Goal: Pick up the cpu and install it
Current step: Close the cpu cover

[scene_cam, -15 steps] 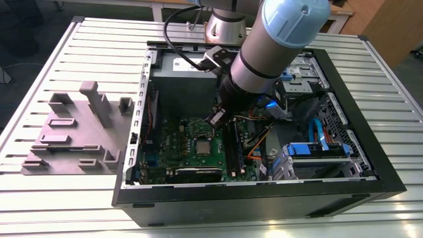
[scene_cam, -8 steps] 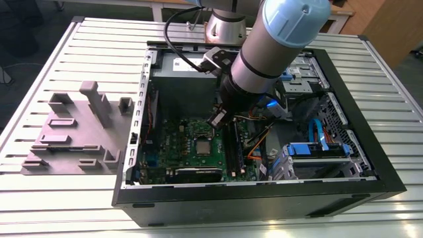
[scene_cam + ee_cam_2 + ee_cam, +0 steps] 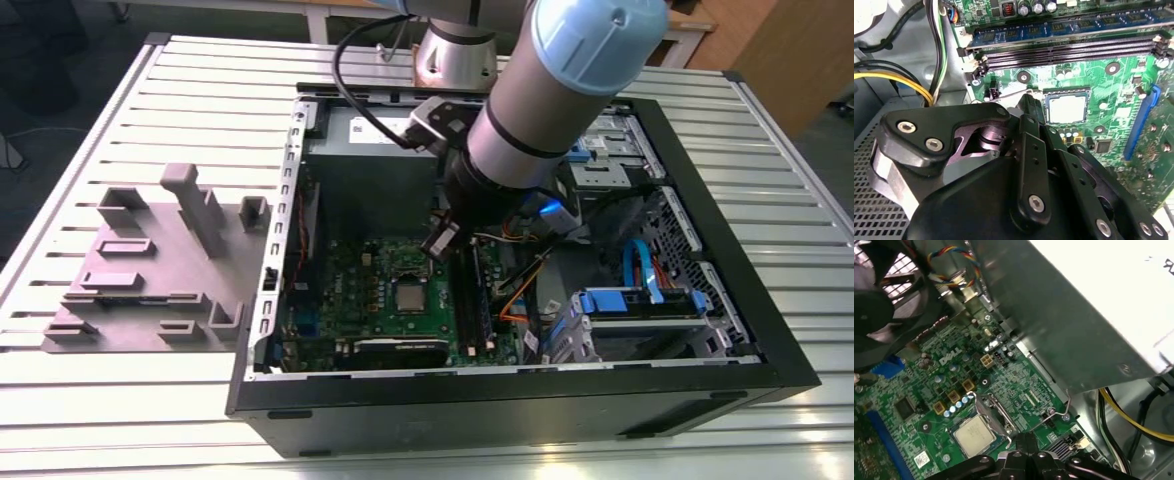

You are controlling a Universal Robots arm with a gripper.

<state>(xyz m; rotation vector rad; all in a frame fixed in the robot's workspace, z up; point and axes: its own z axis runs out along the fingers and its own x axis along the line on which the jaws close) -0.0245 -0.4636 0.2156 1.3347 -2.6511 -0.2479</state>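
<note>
Black hand (image 3: 1026, 107), fingers seemingly closed and empty, is held just beside the cpu (image 3: 1066, 107) seated in the motherboard (image 3: 1114, 90) socket; socket pins could be bent by misaligned contact.

Arm (image 3: 554, 90): one, grey tube with pale blue joint caps, reaching from the far side down and toward the exterior view's left; wrist (image 3: 497, 195): black section bent downward, a small blue light on its right side; gripper (image 3: 1028, 107): black, linkage-type, pointing down, seen in both wrist views (image 3: 1025, 440); fingers (image 3: 1030, 111): drawn together at the tips, nothing held between them.
</note>
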